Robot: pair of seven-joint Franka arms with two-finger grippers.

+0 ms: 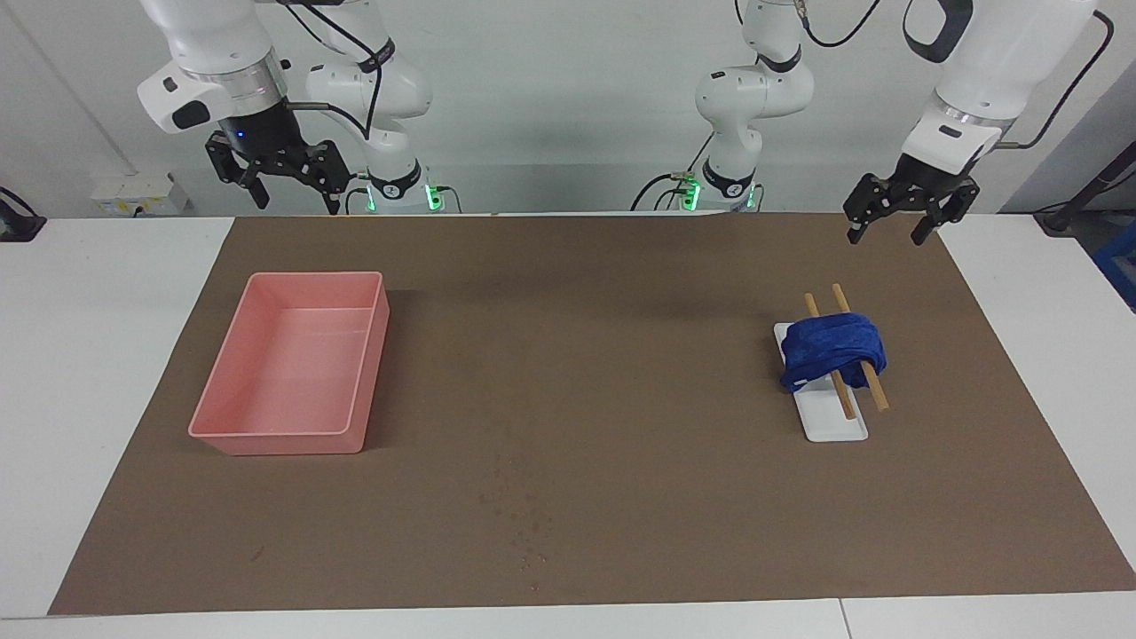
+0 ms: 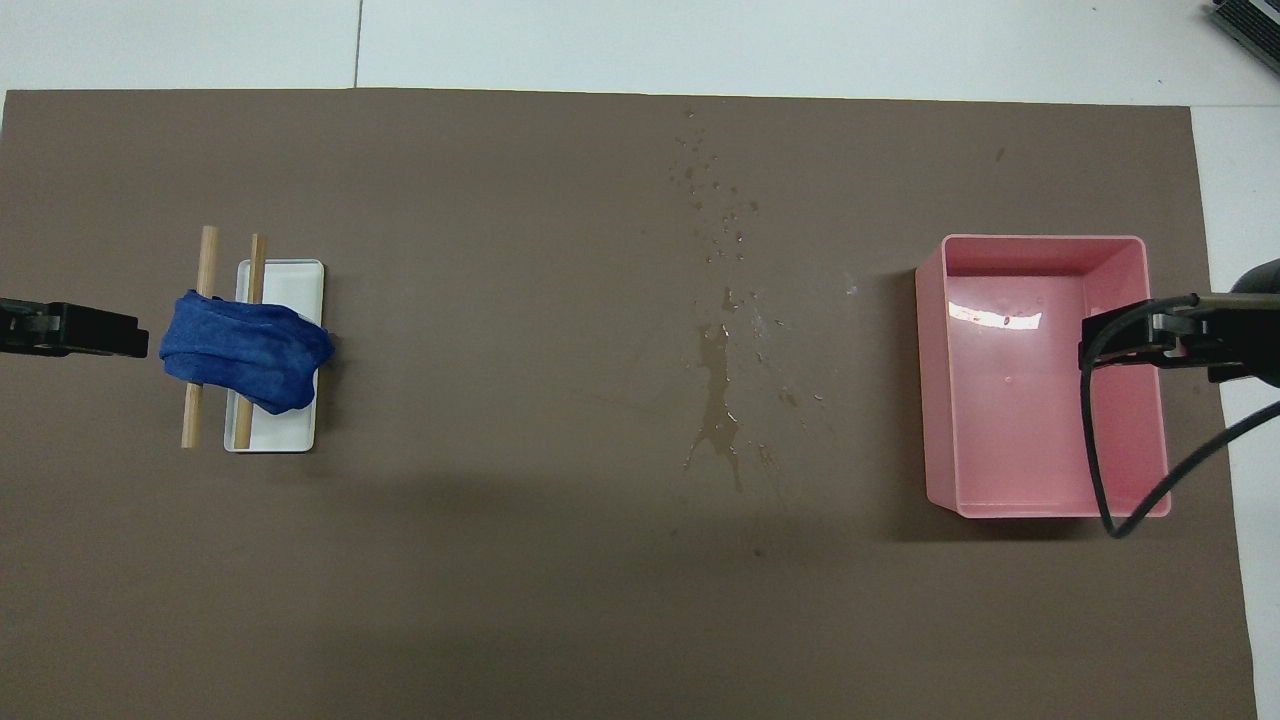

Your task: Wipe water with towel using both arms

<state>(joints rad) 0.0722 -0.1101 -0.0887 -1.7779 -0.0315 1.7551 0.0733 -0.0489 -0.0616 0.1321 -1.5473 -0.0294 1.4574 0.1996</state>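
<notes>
I see the royal-blue fuzzy fabric towel (image 1: 832,352) bunched over two wooden sticks (image 1: 859,358) on a flat white rectangular plate (image 1: 832,420), toward the left arm's end of the brown mat (image 1: 577,373). My left gripper (image 1: 896,220) hangs in the air above the left arm's end of the mat, its fingers spread apart and holding nothing. My right gripper (image 1: 286,189) waits, raised, fingers likewise apart and empty. A pink rectangular plastic tray (image 1: 293,364) sits toward the right arm's end. Spilled water (image 2: 722,380) glistens mid-mat.
</notes>
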